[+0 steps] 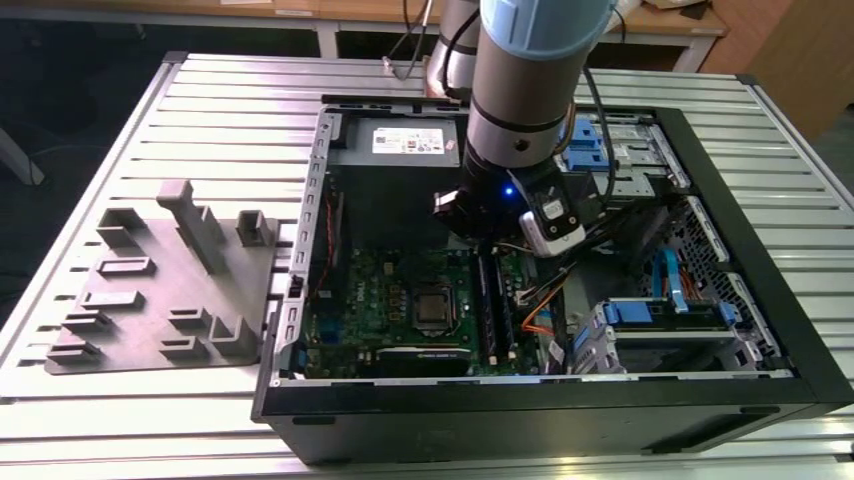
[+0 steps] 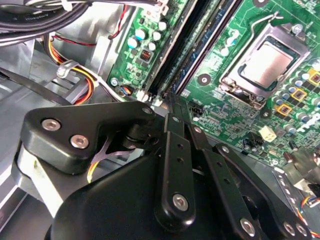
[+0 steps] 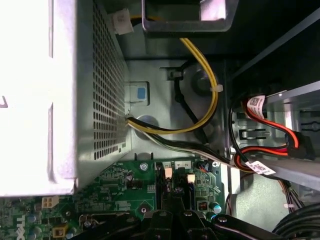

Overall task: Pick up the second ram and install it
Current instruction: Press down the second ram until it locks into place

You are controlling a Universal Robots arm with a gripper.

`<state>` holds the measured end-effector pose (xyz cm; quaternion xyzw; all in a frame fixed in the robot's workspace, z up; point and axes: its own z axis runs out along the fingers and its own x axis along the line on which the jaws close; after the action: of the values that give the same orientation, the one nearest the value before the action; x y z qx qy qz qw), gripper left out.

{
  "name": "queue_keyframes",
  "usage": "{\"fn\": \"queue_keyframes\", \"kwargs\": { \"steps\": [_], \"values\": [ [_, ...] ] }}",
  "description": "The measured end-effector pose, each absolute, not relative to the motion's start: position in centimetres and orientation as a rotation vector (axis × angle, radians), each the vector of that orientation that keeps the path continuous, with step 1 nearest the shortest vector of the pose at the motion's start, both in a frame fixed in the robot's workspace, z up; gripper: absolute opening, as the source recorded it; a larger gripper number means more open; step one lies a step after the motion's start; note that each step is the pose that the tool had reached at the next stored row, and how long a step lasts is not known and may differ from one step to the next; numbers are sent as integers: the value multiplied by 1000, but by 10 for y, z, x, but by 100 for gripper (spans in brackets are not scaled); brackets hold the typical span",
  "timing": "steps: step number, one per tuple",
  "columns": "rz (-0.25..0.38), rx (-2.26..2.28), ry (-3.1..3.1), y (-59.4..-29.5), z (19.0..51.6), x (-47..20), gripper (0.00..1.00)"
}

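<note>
Open PC case (image 1: 694,150) on slatted tabletop (image 1: 160,110); grey fixture tray (image 1: 160,290) beside it, on the exterior view's left. Arm (image 1: 527,90) reaching down into case, pincer (image 1: 505,248) low over upper end of green motherboard (image 1: 387,300), near grey power supply (image 1: 400,140). In second wrist view, pincer (image 2: 172,102) narrow, fingers (image 2: 176,135) drawn together, tips at end of black slots (image 2: 172,60). Bluish ram (image 2: 202,47) standing on edge in slots, just ahead of tips; contact with tips not discernible. CPU socket (image 2: 265,62) alongside.
</note>
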<state>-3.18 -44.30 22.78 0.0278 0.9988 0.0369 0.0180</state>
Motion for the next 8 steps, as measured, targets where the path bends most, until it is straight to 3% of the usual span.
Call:
{"fn": "queue_keyframes", "kwargs": {
  "steps": [8],
  "values": [
    [115, 87, 3102, -443, 223, -32, 7]
  ]
}}
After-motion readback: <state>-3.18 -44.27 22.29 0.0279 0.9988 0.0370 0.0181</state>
